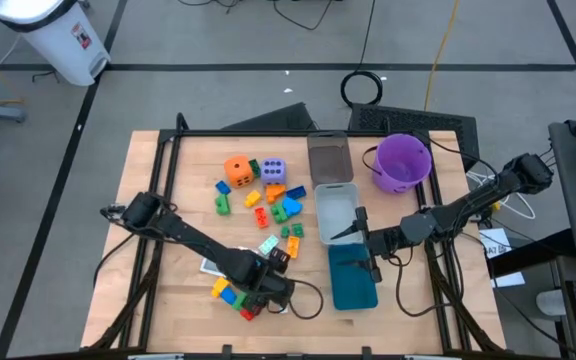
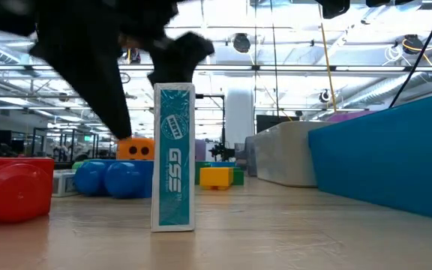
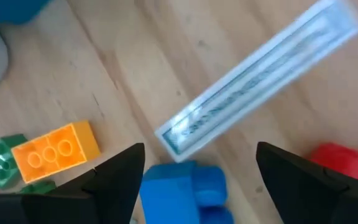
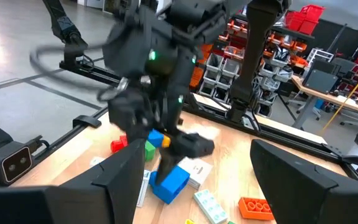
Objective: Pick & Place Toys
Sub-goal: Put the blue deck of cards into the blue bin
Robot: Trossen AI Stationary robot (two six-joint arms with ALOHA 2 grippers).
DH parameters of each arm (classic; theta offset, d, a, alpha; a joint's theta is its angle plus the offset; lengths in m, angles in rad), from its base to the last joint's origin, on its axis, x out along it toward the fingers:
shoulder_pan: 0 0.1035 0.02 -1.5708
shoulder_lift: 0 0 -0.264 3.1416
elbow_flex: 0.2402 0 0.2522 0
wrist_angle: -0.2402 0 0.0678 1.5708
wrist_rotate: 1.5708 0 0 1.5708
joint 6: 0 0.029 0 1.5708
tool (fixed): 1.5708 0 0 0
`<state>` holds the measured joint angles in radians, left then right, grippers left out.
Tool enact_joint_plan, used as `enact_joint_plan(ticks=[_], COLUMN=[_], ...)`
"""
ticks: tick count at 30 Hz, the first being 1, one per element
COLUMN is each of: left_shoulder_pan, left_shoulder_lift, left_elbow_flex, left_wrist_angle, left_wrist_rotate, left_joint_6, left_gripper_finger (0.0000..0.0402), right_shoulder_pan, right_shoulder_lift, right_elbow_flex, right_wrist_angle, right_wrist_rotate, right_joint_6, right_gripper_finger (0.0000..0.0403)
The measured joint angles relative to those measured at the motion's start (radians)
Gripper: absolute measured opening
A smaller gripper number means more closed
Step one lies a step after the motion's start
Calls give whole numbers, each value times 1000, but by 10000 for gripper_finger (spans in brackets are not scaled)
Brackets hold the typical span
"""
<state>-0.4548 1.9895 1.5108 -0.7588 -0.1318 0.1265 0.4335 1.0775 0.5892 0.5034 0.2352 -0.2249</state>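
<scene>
- Our left tool hangs low over the desk, fingers apart around a blue block, not clamped.
- A card stands just beyond it.
- Our right tool waits apart over the teal tray.

Overhead looks straight down; low view level, close to card, shared with left wrist
</scene>
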Motion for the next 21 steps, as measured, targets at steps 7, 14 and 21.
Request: enact_joint_plan(ticks=[7,14,21], left_shoulder_pan=[-16,-12,10], left_shoulder_lift=[-2,-1,-1], left_elbow_flex=[1,1,1], left_wrist_angle=[83,87,83], left_wrist_rotate=[0,4,62], left_joint_6=[97,228,313], left_gripper_finger=[302,304,253], right_shoulder_pan=[0,0,0], right_shoulder_lift=[0,0,0], right_elbow_flex=[0,0,0], right_wrist_angle=[0,-3,-4], right_wrist_rotate=[0,0,0], right_joint_6=[2,3,2], right_gripper_finger=[265,265,265])
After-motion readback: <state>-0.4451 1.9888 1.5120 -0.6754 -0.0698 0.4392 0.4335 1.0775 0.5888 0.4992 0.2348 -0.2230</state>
